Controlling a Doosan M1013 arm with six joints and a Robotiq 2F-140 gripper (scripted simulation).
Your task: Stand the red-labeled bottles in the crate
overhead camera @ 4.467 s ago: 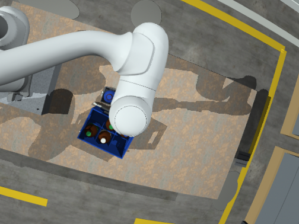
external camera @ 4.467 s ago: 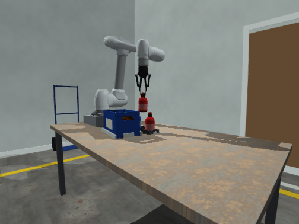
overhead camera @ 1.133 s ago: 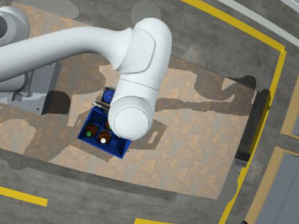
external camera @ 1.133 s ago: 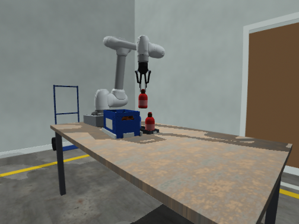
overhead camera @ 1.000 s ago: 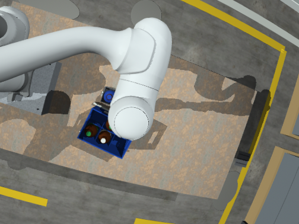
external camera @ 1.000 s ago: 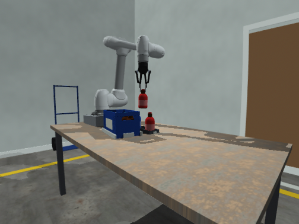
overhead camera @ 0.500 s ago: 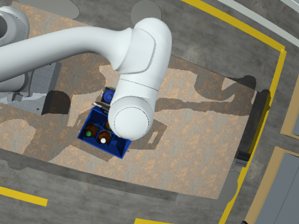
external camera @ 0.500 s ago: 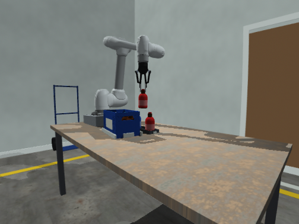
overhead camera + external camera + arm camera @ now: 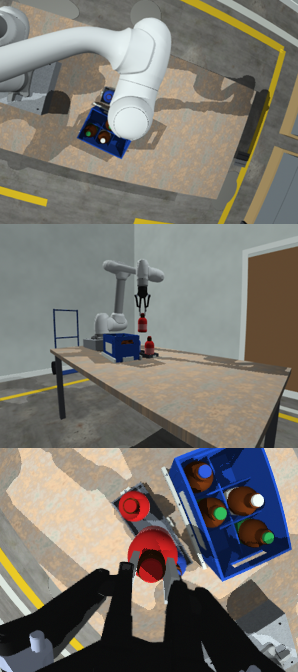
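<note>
Gripper (image 9: 142, 310): we see it clamped on the neck of a red bottle (image 9: 142, 324).
Red bottle: hangs upright below the fingers, above the bench (image 9: 189, 384).
Crate (image 9: 122, 346): we place it beside and below the bottle.
Tray (image 9: 149, 355): carries another red bottle (image 9: 149, 345).

I've got a red bottle (image 9: 142, 324) pinched by its neck in my hand (image 9: 142, 310), hanging upright in the air above the tray (image 9: 154, 354). Below it a second red bottle (image 9: 149, 346) stands upright on that dark tray, just beside the blue crate (image 9: 124, 348) on the tabletop (image 9: 189, 390). The crate holds four brown bottles: one blue-capped (image 9: 204, 471), two green-capped (image 9: 218, 512) (image 9: 266, 536), one white-capped (image 9: 256, 499).
</note>
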